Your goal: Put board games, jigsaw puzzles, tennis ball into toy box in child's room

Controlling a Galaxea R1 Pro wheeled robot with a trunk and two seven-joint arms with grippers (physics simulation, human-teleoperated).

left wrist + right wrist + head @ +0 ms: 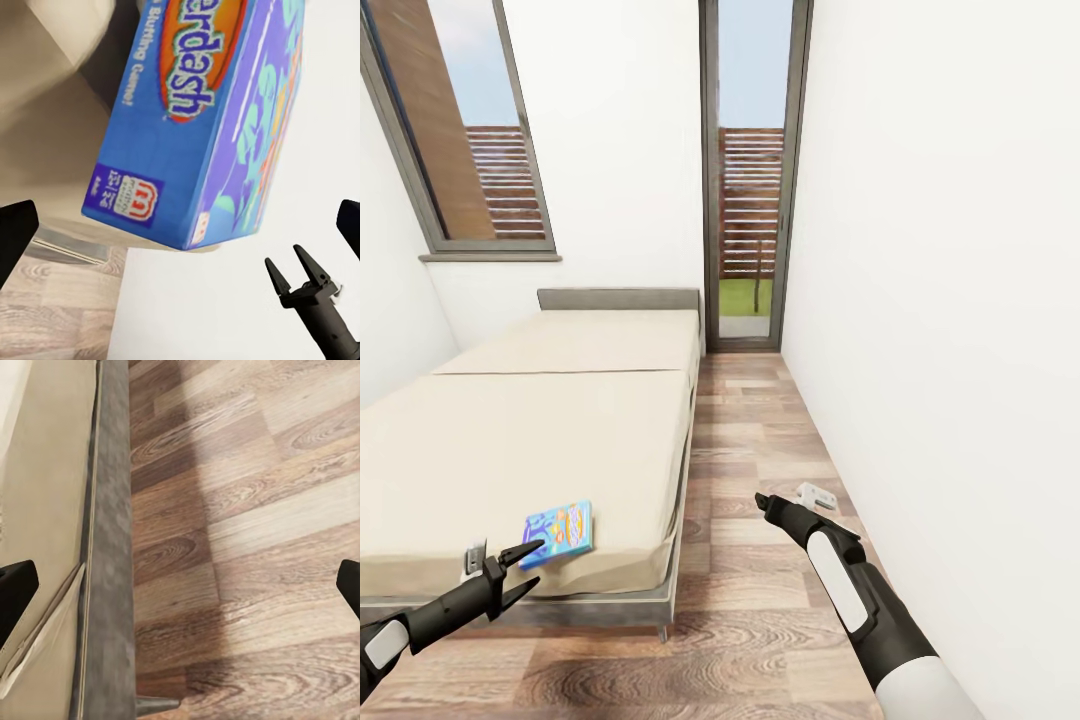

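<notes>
A blue board game (558, 532) with a busy printed lid lies flat on the cream bed (510, 440), near its front right corner. In the left wrist view the blue board game (202, 127) is close ahead. My left gripper (535, 563) is open, its fingers just short of the box's near edge and not touching it. My right gripper (763, 500) hangs open over the wood floor to the right of the bed, with nothing between its fingers. The left wrist view also catches the right gripper (294, 264) beyond the box.
The bed's grey frame (112, 547) runs along a strip of brown plank floor (760, 440). A white wall (940, 300) closes the strip on the right. A glass door (752, 180) stands at the far end, and a window (460, 130) is above the bed.
</notes>
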